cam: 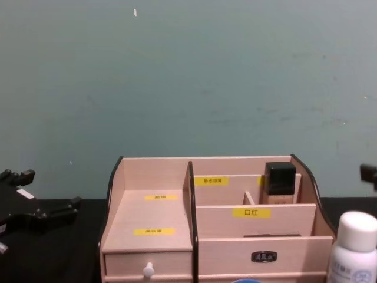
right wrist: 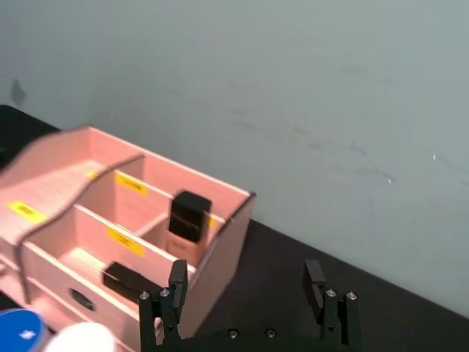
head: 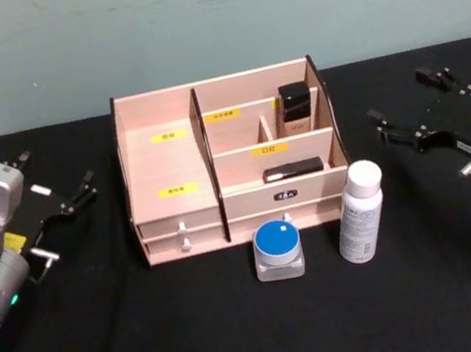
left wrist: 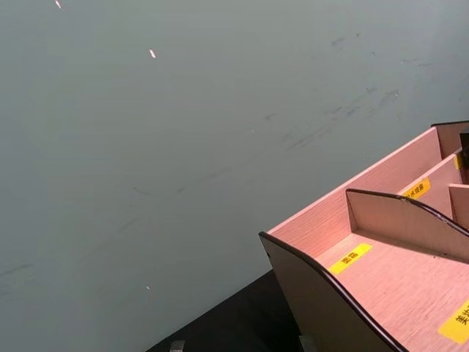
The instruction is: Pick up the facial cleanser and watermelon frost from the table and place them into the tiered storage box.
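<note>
The black desk point(head: 202, 346) carries three things. The tiered storage box point(head: 179, 218) stands at its middle, toward the back edge and the pale wall. Just in front of the box's right half sits a squat blue-lidded jar point(head: 278, 249). Near the jar's right side, a white bottle point(head: 361, 216) stands upright, close to the box's front right corner.

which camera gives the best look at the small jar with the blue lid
The head view: the small clear jar with a round blue lid stands whole, unblocked, before the pale wooden organiser. The right wrist view catches part of its lid; the chest view, a sliver.
</note>
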Tool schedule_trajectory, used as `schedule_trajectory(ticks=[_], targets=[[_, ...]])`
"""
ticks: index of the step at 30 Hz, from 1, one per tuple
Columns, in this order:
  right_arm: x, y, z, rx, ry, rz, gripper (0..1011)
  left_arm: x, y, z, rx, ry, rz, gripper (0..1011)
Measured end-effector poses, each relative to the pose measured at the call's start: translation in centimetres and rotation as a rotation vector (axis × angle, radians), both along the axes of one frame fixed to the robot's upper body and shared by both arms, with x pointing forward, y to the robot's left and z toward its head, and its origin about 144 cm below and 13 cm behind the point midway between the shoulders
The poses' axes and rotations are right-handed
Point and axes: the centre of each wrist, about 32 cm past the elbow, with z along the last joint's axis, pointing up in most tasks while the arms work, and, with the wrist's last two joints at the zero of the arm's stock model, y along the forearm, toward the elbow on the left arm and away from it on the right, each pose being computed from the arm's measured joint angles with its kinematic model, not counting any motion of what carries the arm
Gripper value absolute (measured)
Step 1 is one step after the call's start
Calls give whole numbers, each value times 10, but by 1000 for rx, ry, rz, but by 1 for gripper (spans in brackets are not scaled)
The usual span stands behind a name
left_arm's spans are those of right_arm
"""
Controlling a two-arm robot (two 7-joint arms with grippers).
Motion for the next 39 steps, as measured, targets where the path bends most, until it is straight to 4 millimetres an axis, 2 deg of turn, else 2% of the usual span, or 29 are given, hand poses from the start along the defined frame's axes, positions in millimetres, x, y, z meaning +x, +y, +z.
schedule_trajectory(ticks=[3, 7, 11, 16, 25, 39], targets=[[-14, -1, 14, 20, -13, 32, 1002, 0, 0, 0, 0, 0, 0, 1009], [-29, 0, 23, 43, -19, 66, 1002, 0, 0, 0, 0, 0, 0, 1010], [-45, 4, 29, 70, -8, 111, 1002, 0, 0, 0, 0, 0, 0, 1010], [-55, 9, 31, 91, 20, 144, 1002, 0, 0, 0, 0, 0, 0, 1010], [-65, 16, 21, 96, 136, 176, 1002, 0, 0, 0, 0, 0, 0, 1009], [-56, 20, -8, 77, 284, 157, 1002, 0, 0, 0, 0, 0, 0, 1010]])
